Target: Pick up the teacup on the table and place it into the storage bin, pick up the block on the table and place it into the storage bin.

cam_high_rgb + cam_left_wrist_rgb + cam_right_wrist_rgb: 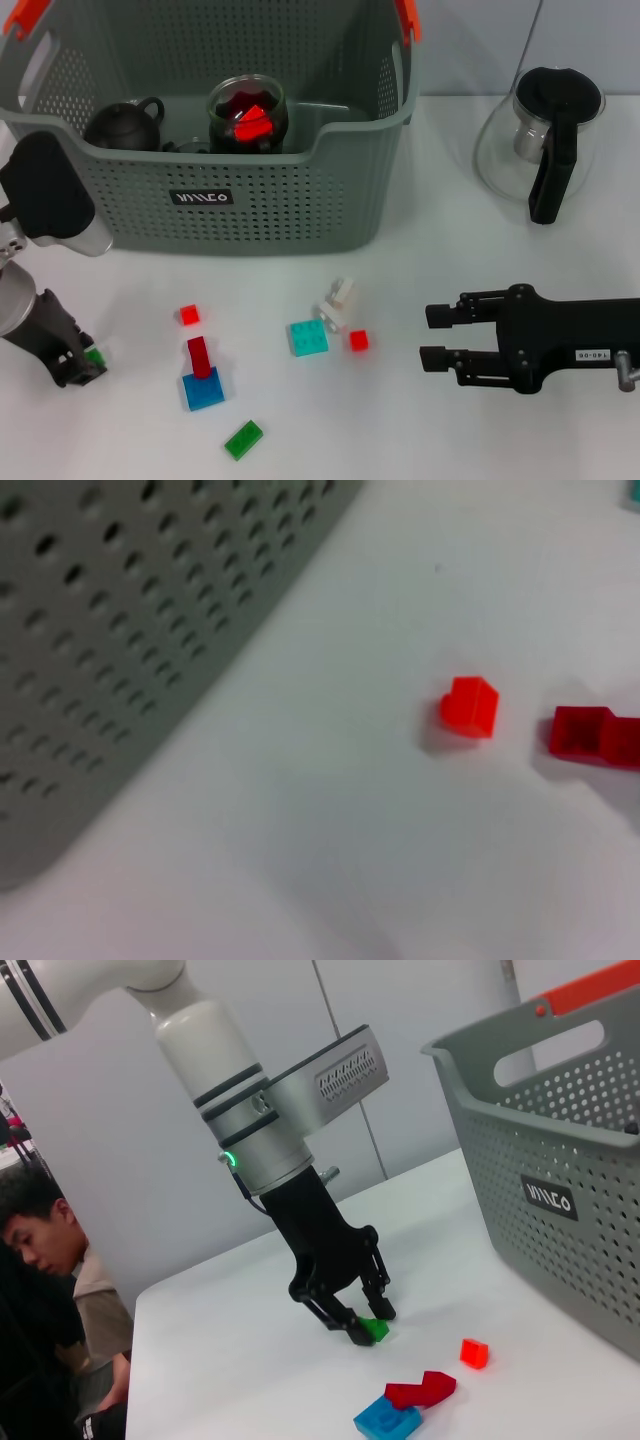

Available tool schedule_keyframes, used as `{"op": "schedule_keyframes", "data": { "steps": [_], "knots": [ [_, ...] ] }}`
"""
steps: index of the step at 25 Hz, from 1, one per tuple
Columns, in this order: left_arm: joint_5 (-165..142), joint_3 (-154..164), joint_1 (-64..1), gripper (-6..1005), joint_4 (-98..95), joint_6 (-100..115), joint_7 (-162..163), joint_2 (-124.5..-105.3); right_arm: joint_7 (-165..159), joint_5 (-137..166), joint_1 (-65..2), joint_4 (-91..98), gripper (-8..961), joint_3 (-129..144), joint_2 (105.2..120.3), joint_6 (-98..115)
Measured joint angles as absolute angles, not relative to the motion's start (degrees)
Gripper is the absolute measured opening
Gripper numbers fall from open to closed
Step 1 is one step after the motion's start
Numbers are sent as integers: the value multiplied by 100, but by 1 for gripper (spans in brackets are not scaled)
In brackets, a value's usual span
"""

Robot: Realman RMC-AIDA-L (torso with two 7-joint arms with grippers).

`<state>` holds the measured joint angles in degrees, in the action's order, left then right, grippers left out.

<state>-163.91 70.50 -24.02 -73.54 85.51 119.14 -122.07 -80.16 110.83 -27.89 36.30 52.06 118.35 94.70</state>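
Note:
The grey-green storage bin (280,215) stands at the back left, and its perforated wall (120,630) fills part of the left wrist view. Inside it sits a glass teacup (247,112) with a red block in it. My left gripper (84,366) is down at the table's near left, part open around a small green block (96,355) that rests on the surface. The right wrist view shows that gripper (368,1326) and the green block (375,1330). My right gripper (430,337) hovers open at the right, empty.
Loose blocks lie in front of the bin: small red (189,315), red (199,355) on blue (204,391), green (243,439), teal (308,337), red (358,340), white (338,298). A dark teapot (125,125) is in the bin. A glass teapot (545,130) stands back right.

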Motion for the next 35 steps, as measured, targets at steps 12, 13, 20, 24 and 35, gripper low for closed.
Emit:
{"op": "schedule_keyframes", "data": {
  "steps": [12,13,20,24,35],
  "knots": [
    [-16391,7043,-2414,205,-7395,8560,11997,-12179,-8024,11083,-2767,3630,578,5194,11828,9488],
    [-16391,7031,-2414,184,-7400,8566,11997,-12179,-8024,11083,-2772,3630,578,5194,11828,9489],
    [-16354,6469,-2476,183,-7767,8881,12022,-12191,-8025,11083,-2780,3630,578,5194,11830,9493],
    [-16109,5580,-2733,183,-7825,9403,11824,-12181,-8024,11083,-2792,3630,578,5194,11831,9494],
    [-14294,3502,-3440,184,-5861,10510,11416,-11508,-8024,11082,-2813,3630,578,5198,11839,9497]
  ]
}}
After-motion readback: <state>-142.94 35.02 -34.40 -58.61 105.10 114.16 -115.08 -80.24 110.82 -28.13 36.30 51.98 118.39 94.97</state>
